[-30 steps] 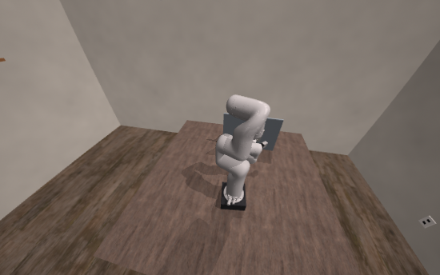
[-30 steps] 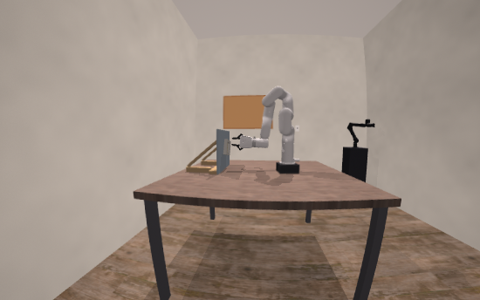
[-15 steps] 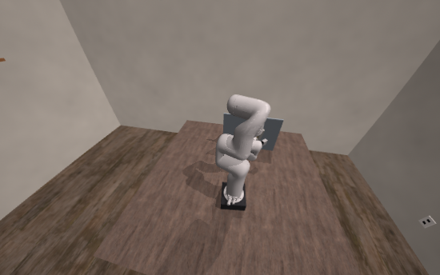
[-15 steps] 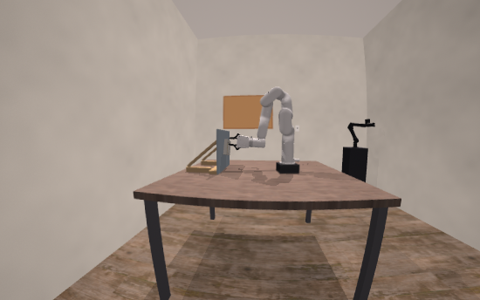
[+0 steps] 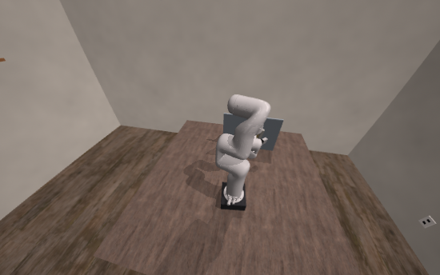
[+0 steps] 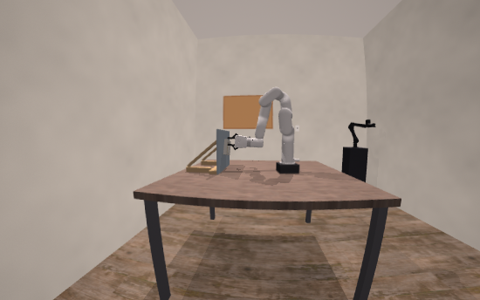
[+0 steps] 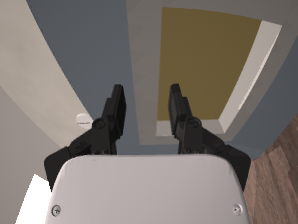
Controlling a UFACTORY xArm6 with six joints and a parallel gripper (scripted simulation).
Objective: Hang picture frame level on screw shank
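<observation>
A picture frame [image 7: 200,63] with a pale border and an ochre middle lies flat against a grey upright panel [image 7: 80,23]. It looks slanted in the wrist view. My gripper [image 7: 146,95] is open and points at the panel, with one finger on each side of the frame's left border strip. I cannot tell whether the fingertips touch it. In the exterior view the gripper [image 6: 232,141] is close in front of the panel [image 6: 222,150], where the frame [image 6: 227,148] shows as a small pale patch. A small white knob [image 7: 83,120] sits by the left finger. I cannot tell if it is the screw.
The panel [image 5: 273,132] stands near the table's far edge, held by a wooden prop [image 6: 202,163] behind it. The arm's base [image 6: 287,167] is on the table. A black stand [image 6: 354,162] is beside the table, and an orange board [image 6: 242,112] hangs on the back wall.
</observation>
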